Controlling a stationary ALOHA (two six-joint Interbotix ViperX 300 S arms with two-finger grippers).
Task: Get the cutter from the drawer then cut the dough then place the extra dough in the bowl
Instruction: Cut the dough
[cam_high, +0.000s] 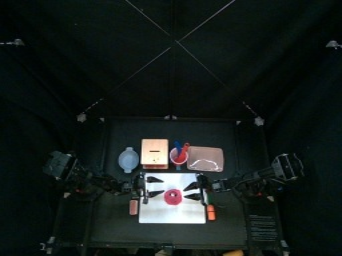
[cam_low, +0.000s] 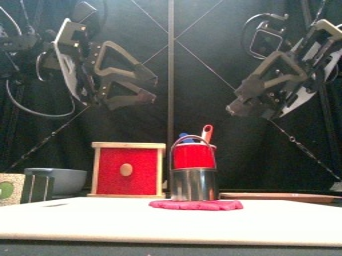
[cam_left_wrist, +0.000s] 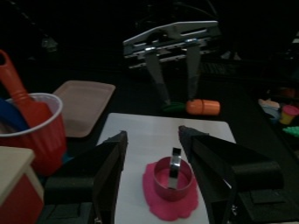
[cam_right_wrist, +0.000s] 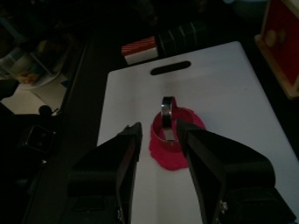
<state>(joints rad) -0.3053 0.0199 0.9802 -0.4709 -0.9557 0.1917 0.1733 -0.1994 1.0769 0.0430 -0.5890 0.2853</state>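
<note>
Two grippers are the largest things here. The left gripper (cam_left_wrist: 152, 138) and the right gripper (cam_right_wrist: 162, 127) both hang high over the table. Each has its jaws spread wide and carries nothing.

Below them, the white cutting board (cam_high: 154, 215) lies along the front of the table. Behind it stands the wooden box (cam_low: 128, 170), and its red drawer front looks closed. The blue-grey bowl (cam_low: 60, 180) is at the left of the box, well apart from the dough.

The pink dough (cam_low: 197, 205) lies flat near the middle of the board. The metal cutter (cam_low: 195, 184) stands on top of it, between the two grippers. From both wrist views it looks like a round ring that sits flat on the dough, with its thin handle upright.

In my judgement the cutter is already fetched, and the cutting is the step in hand. To do it well, one gripper should come straight down over the cutter and close on the cutter only, not on the dough. The cutter already sits flat, with the ring on the dough. The press should then be vertical and even, so that the ring goes through to the board. The other gripper can keep the dough from sliding. A tilted push may cut only one side, and soft dough may lift together with the cutter.
</note>
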